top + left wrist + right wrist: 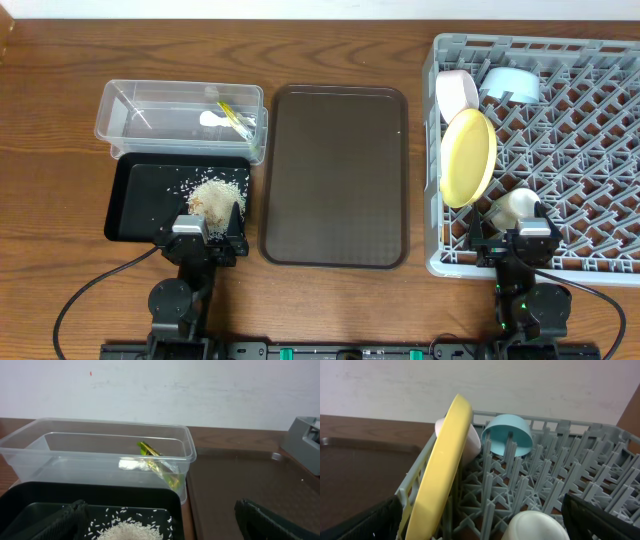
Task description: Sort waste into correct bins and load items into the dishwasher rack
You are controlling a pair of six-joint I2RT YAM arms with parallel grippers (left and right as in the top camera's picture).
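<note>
Though nearly done, see no chopsticks. Wrapper [238, 122] binned, rice [215, 192] on black tray, left of brown tray [335, 180]; plate [468, 157], blue bowl [512, 84], pink bowl [456, 92], cup [512, 205] racked. Left gripper [210, 226], right gripper [516, 230] gaping, empty.

Brown wooden bench [60, 290], grain running from 9 to 3 o'clock, filling nearly all of the overhead view. At 12 o'clock, a thin white strip of wall [300, 8]. In both wrist views, that plain off-white wall behind the bench's far edge, with 1 tiny red speck [90, 373] toward 11 o'clock on the left. At 3 o'clock on the right, a brown panel [632, 415], nature unclear. Soft, even light.
</note>
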